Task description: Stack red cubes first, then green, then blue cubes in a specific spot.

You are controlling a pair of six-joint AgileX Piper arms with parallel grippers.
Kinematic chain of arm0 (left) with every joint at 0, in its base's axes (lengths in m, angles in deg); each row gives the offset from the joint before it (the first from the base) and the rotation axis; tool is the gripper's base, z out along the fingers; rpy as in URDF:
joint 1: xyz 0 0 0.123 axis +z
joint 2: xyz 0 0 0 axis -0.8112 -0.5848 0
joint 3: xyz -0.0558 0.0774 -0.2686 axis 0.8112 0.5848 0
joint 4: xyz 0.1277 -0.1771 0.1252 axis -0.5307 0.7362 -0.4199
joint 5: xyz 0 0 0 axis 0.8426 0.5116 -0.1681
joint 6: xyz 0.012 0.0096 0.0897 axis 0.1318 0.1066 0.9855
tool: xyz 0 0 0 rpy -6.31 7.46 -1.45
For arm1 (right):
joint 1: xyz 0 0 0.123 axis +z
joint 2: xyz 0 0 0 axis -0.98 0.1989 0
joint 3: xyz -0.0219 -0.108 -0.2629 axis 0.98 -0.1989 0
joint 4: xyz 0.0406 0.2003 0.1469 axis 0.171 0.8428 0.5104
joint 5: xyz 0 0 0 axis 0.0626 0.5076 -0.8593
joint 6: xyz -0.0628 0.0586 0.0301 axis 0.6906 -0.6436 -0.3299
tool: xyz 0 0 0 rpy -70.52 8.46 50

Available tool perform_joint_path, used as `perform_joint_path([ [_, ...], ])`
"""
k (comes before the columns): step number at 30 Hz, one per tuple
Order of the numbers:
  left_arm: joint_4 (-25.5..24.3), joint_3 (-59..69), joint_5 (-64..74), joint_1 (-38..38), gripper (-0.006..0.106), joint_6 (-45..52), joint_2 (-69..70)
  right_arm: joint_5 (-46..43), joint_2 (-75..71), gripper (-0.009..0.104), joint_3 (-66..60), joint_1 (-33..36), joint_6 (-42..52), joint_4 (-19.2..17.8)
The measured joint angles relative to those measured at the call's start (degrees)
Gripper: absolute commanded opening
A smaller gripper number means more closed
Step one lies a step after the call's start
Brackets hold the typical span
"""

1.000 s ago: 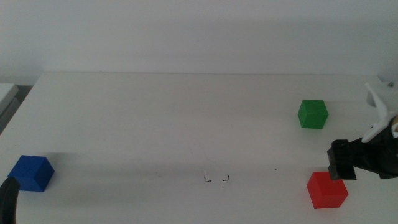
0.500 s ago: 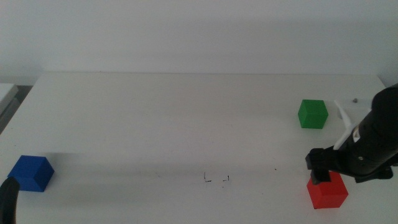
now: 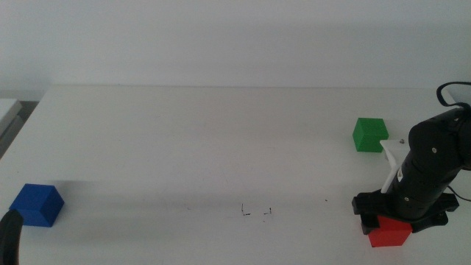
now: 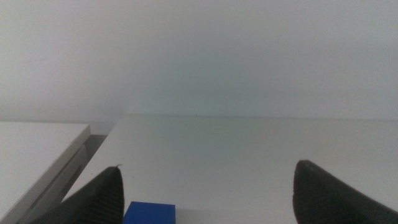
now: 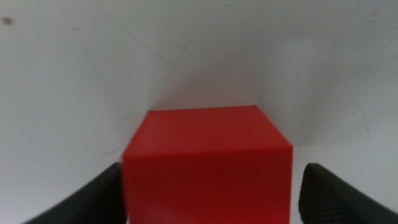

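1. the red cube (image 3: 389,233) is seen near the right front corner of the white worktop (image 3: 221,147) in the middle view, resting flat on the surface.
2. the right gripper (image 3: 398,209) is positioned directly over the red cube, with the dark arm reaching in from the right side and covering the cube's top in the middle view.
3. in the right wrist view the red cube (image 5: 207,163) is shown between the two dark fingers (image 5: 81,202), which stand spread wide on either side of it; a strip of worktop is visible between the right finger and the cube's side, so nothing is gripped.
4. whether the fingertips have reached the level of the worktop cannot be told from the pictures.
5. the green cube (image 3: 369,135) is seen farther back on the right side of the worktop, behind the right arm and apart from the red cube.
6. the blue cube (image 3: 37,204) is placed near the left front edge of the worktop, well apart from the other two cubes.
7. the left gripper (image 3: 9,235) is shown only at the bottom left corner of the middle view, just in front of the blue cube.
8. in the left wrist view its fingers (image 4: 96,199) are seen spread wide with nothing between them, and the top of the blue cube (image 4: 149,212) is visible close beside one of them.
9. a few small dark marks (image 3: 256,213) are seen on the worktop near the middle front.
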Motion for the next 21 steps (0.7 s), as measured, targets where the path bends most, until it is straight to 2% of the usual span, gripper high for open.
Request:
perform_joint_path([
  [1, 0.0, 0.0, 0.0, 0.0, 0.091, 0.0, 0.0, -0.1, 0.3, 0.057, 0.0, -0.1, 0.0, -0.1],
  [4, 0.0, 0.0, 0.0, 0.0, 0.091, 0.0, 0.0, -0.2, 0.6, 0.011, 0.0, -0.1, -1.5, -0.5],
  [5, 0.0, 0.0, 0.0, 0.0, 0.091, 0.0, 0.0, -0.2, 0.5, 0.001, 0.0, -0.1, -2.0, -0.5],
  [6, 0.0, 0.0, 0.0, 0.0, 0.091, 0.0, 0.0, 0.1, 0.1, -0.003, 0.0, -0.1, -2.7, -0.6],
  [12, 0.0, 0.0, 0.0, 0.0, 0.091, 0.0, 0.0, 8.9, -3.3, 0.019, 6.6, 6.1, -10.9, -3.8],
  [21, 0.0, 0.0, 0.0, 0.0, 0.091, 0.0, 0.0, 16.6, 6.8, 0.018, 28.1, 18.5, -20.3, -4.3],
])
